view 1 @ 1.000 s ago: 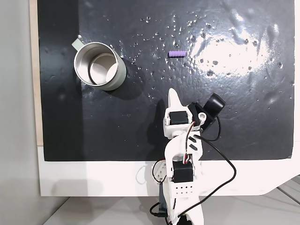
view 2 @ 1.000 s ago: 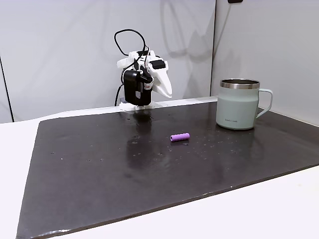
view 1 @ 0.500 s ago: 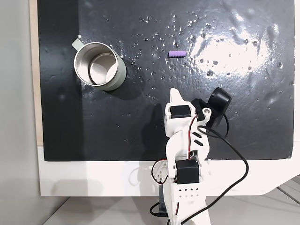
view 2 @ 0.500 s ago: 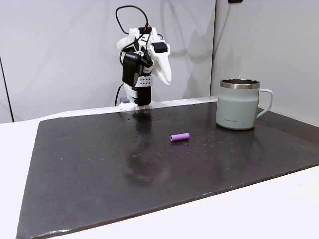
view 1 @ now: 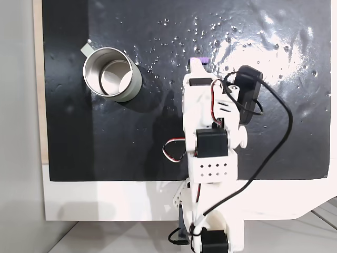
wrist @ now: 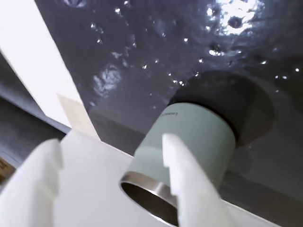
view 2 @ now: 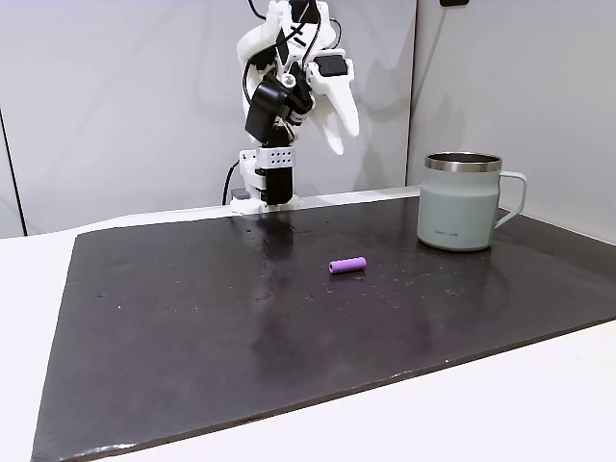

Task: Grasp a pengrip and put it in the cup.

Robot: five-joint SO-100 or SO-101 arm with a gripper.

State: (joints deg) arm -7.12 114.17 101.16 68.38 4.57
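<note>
The arm has risen and reached forward over the mat since the earlier frames: in the fixed view from above it now stretches up the picture so that its white body covers most of the pengrip (view 1: 199,59), where a moment ago it sat folded near the mat's lower edge. In the side fixed view the gripper (view 2: 342,125) hangs high above the mat (view 2: 192,318), its white fingers pointing down and to the right, well above the table.

The fingers stand apart with nothing between them; in the wrist view the gripper (wrist: 111,156) shows two white fingertips with a clear gap, and the cup (wrist: 189,142) is seen through and behind that gap.

The pengrip (view 2: 347,265) lies on its side on the black mat, near the mat's middle in the side fixed view, untouched and well below the gripper. From above only a sliver of purple shows at the top edge of the arm.

The cup (view 2: 460,217) stands upright on the mat, to the right of the pengrip and well apart from it in the side view, its handle facing right. From above the cup (view 1: 134,84) sits at the mat's upper left, its open mouth showing a pale bottom, the small handle tab at its upper-left rim. The mat (view 1: 105,142) is glossy, with bright glare and small specks toward its upper right.
</note>
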